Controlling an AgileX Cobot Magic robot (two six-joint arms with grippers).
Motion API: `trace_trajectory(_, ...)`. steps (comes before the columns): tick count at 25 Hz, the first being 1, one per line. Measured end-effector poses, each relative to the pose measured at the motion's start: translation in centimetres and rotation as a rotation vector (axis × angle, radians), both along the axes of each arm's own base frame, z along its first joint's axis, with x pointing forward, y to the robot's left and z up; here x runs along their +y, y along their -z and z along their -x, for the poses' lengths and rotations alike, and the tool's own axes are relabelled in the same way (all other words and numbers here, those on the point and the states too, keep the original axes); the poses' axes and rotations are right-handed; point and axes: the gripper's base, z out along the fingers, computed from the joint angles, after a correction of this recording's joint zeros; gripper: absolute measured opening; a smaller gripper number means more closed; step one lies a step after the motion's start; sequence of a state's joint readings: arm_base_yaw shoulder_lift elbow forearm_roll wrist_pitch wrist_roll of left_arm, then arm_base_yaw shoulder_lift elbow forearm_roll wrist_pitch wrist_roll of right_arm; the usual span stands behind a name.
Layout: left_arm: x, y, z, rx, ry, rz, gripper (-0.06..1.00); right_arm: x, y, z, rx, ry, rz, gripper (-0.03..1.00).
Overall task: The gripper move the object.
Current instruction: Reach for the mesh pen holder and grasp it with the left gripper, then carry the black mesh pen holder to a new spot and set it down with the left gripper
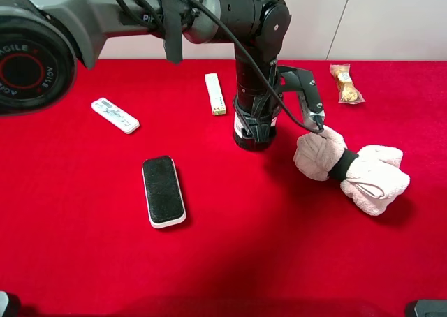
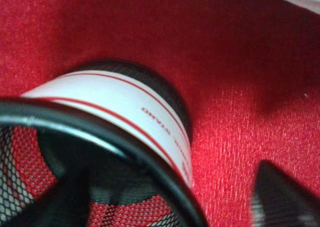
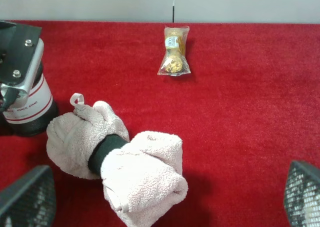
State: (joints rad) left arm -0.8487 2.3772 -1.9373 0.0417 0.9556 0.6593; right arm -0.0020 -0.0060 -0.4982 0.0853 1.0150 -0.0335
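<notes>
My left hand (image 2: pixel 172 199) is wide. My wrist view shows one finger inside the pen cup (image 1: pixel 253 132), one outside. The high view shows the pen cup standing mid surface (image 1: pixel 84 261), near a rolled towel (image 1: pixel 353 169).

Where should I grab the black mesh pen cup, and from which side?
Take the pen cup by its rim, from straight above. It stands upright with its mouth open, and the mesh wall is thin, so one finger of the left pincer can go inside and one outside.

light bright, even | shadows soft | left wrist: pen cup (image 2: pixel 125 107) blurred
</notes>
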Motion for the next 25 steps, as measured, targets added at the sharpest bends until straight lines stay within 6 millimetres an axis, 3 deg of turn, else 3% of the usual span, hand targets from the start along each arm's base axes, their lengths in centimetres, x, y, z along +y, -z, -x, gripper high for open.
trace_trajectory(5,0.0,0.0,0.0,-0.002,0.002,-0.002,0.30,0.0,0.0,0.0,-0.001,0.000,0.000,0.69)
trace_trajectory(10,0.0,0.0,0.0,-0.002,0.003,-0.002,0.07,0.0,0.0,0.0,-0.001,0.000,0.000,0.69)
trace_trajectory(21,0.0,-0.1,0.0,-0.003,0.003,0.001,0.07,0.0,0.0,0.0,-0.001,0.000,0.000,0.69)
trace_trajectory(25,0.2,-1.4,0.2,-0.001,-0.017,0.008,0.07,0.0,0.0,0.0,-0.001,0.000,0.000,0.69)
